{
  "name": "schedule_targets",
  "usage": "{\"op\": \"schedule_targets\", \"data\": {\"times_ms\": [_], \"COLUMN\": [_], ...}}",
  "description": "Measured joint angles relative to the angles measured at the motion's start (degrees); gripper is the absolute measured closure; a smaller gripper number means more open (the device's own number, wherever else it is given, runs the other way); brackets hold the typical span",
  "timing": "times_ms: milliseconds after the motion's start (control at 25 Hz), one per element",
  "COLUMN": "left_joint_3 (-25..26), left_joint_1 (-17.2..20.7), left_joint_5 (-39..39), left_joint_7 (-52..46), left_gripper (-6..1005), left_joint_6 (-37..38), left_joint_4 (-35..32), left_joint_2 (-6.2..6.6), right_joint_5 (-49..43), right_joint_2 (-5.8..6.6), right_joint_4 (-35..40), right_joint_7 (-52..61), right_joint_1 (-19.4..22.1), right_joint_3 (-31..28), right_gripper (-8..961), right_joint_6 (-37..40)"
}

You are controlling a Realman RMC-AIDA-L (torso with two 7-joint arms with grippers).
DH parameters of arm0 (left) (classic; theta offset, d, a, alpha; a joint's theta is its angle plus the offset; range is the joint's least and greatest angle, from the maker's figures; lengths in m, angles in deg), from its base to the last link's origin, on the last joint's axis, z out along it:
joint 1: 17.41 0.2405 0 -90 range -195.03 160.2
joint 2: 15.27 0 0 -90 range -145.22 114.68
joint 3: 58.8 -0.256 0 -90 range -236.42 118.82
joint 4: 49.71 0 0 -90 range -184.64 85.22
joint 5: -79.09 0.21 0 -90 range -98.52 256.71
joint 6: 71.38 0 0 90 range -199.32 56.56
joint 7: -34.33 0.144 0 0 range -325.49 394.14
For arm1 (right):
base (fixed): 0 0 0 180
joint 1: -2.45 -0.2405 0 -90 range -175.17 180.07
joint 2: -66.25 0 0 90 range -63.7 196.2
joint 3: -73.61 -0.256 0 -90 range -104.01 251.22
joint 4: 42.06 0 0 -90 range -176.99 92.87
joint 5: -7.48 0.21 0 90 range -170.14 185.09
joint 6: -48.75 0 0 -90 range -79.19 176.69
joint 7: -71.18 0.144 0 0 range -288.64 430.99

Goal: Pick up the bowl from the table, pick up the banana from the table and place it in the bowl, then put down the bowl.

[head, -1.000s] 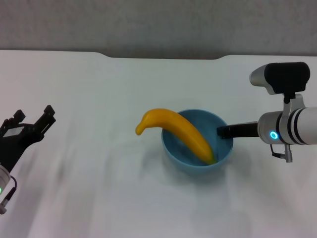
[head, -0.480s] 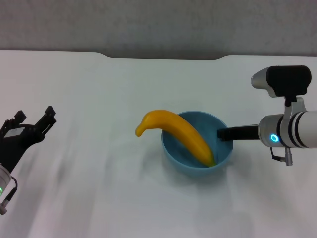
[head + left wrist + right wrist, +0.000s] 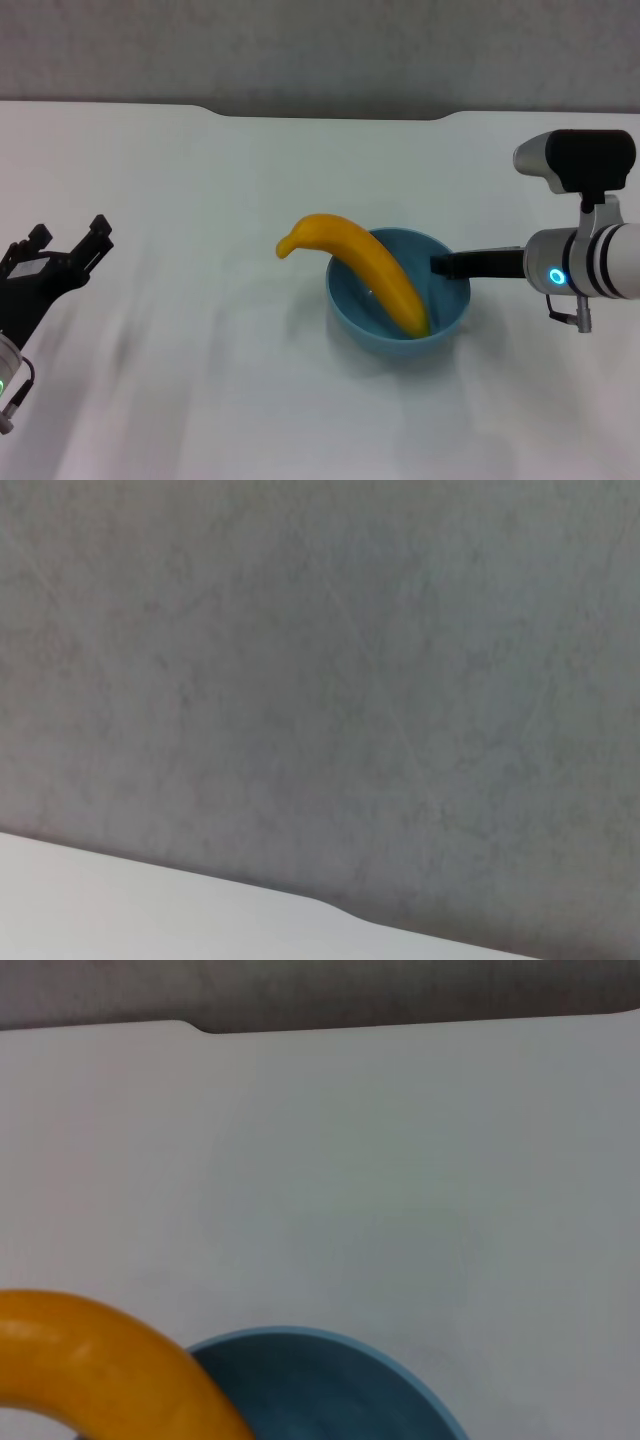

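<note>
A curved yellow-orange banana [image 3: 365, 268] leans in a glossy light-blue bowl [image 3: 445, 320] on the white tabletop [image 3: 200, 180]. The right gripper [image 3: 447, 264] is starting to open at the bowl's rim. The left gripper [image 3: 62, 243], well apart, is spread wide.

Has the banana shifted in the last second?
Yes. The banana's outer end has shifted slightly toward the back of the table.

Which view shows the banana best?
The head view: the whole banana shows, one end in the bowl, the other out over the rim. The right wrist view catches only a curved part; the left wrist view shows none.
</note>
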Motion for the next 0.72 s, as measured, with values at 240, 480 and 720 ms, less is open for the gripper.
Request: {"op": "schedule_targets", "data": {"times_ms": [240,480,720], "left_joint_3": [0.0,0.4,0.55], "left_joint_1": [0.38,1.07,1.79], "left_joint_5": [0.0,0.0,0.0], "left_joint_7": [0.0,0.0,0.42], "left_gripper": [124,124,125], "left_joint_6": [-0.05,-0.36,-3.12], "left_joint_4": [0.0,0.0,-0.31], "left_joint_2": [0.0,0.0,0.0], "right_joint_5": [0.02,0.07,-0.12], "right_joint_2": [-0.02,0.25,0.41], "right_joint_4": [6.0,16.03,23.25], "right_joint_7": [0.22,0.33,-2.1], "right_joint_1": [3.72,10.58,16.03], "right_joint_3": [0.75,1.72,1.94], "right_gripper": [740,400,263], "right_joint_6": [-0.43,-0.16,2.16]}}
